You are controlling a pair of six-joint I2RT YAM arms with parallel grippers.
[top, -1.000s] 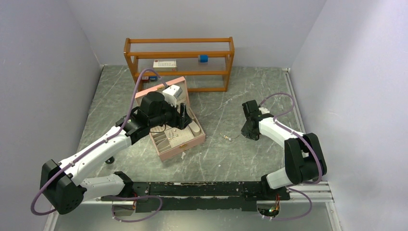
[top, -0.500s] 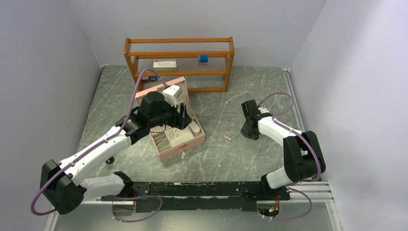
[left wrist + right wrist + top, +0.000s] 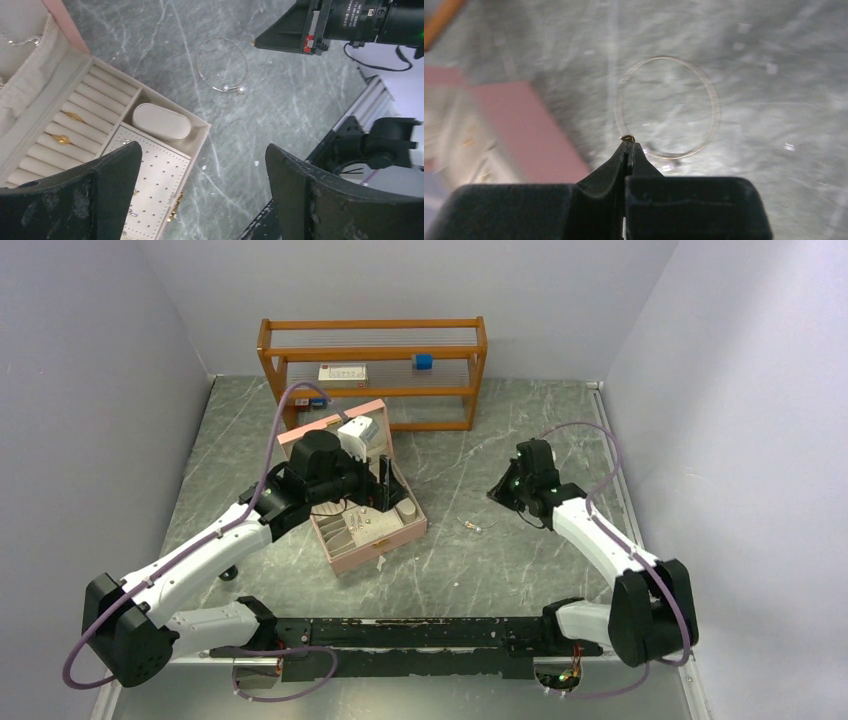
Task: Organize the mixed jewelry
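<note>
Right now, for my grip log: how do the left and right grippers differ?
The left gripper stands wide open and empty; the right gripper is shut, pinching a tiny gold piece. The left hangs over the jewelry box, the right over the bangle. Both have black fingers.

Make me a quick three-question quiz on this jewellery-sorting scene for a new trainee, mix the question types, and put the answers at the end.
1. True or false: the left gripper is shut.
2. Where does the thin metal wire bangle with two pearl-like ends lie? A) inside the pink jewellery box B) on the grey marble-patterned table C) on the orange wooden shelf
3. Fill in: the right gripper is shut on a ______.
Key: 1 false, its fingers stand wide apart. 2 B. 3 tiny gold piece, pinched at the very tip.
</note>
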